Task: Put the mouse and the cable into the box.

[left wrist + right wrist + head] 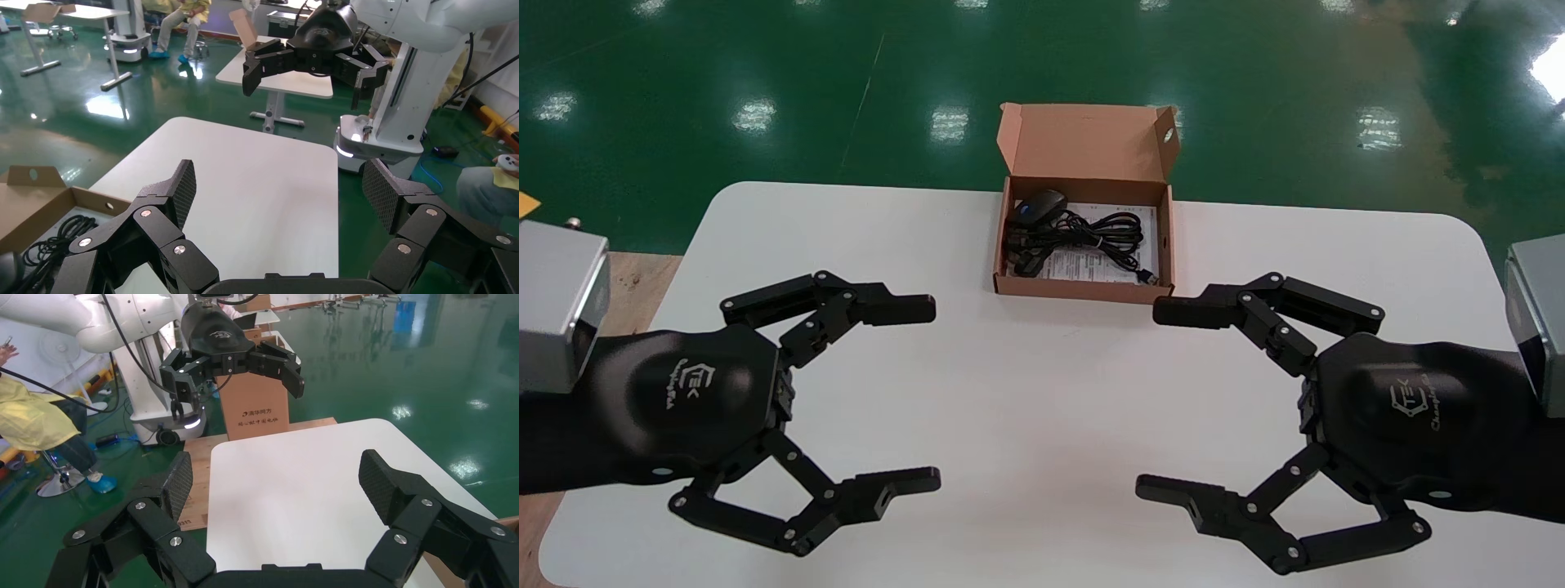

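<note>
Mouse (1036, 207) and cable (1091, 237) aren't in either claw: up close, left gripper (930, 394) and right gripper (1152, 399) hover over the white table (1026, 384), facing each other, spread wide and empty. Farther back, both sit inside the open cardboard box (1083, 287), cable half-covering a printed sheet (1083, 263).

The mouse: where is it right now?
In the head view, the mouse sits inside the open cardboard box at the far edge of the table, in the box's far left corner, next to the coiled black cable.

"TEK" marks left end effector (928, 395) and right end effector (1152, 399); carton (256, 404) reads "清华同方".
</note>
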Controlling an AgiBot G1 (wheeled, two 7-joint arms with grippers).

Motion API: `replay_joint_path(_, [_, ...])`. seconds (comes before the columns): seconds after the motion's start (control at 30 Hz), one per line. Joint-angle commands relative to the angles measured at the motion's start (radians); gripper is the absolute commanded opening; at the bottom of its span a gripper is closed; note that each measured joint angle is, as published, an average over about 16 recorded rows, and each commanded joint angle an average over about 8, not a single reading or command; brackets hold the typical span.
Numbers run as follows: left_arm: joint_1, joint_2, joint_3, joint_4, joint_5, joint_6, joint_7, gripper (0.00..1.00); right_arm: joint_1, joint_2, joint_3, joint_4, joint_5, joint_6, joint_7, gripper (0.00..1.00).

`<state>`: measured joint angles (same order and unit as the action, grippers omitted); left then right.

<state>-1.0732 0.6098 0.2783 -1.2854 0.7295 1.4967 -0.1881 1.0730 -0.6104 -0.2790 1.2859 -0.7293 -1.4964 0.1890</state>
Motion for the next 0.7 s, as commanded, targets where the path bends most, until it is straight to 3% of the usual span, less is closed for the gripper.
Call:
replay_joint_path(0.03, [0.000,0.000,0.000,0.000,0.000,0.000,0.000,1.00,0.000,0.000,0.000,0.000,0.000,0.000,0.000,1.00])
replay_joint_path(0.7, [-0.001,0.001,0.001,0.002,0.001,-0.001,0.001,1.00,0.001,-0.001,-0.001,-0.002,-0.001,0.001,-0.001,1.00])
